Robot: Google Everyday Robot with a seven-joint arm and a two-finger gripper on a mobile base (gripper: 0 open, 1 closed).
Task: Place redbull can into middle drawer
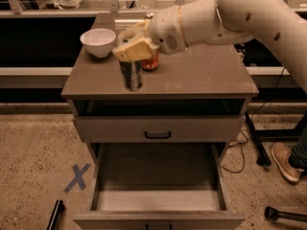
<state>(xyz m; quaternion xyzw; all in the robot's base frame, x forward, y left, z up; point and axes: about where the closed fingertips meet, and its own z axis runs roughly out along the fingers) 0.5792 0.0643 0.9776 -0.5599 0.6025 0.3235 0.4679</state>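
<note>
The redbull can [131,74], slim and silver, is held upright in the air over the front left of the cabinet top [206,78]. My gripper [133,50] comes in from the right and is shut on the can's top, its yellowish fingers [139,48] covering the upper part. The can's base does not touch the top. The middle drawer [103,176] is pulled open below, with a pale bare floor and grey side walls, straight under and in front of the can.
A red cola can [150,61] stands just behind the gripper. A white bowl [98,41] sits at the back left. The upper drawer front [158,128] with its black handle is shut. A blue tape X [76,177] marks the floor at left; a person's shoe [287,162] is at right.
</note>
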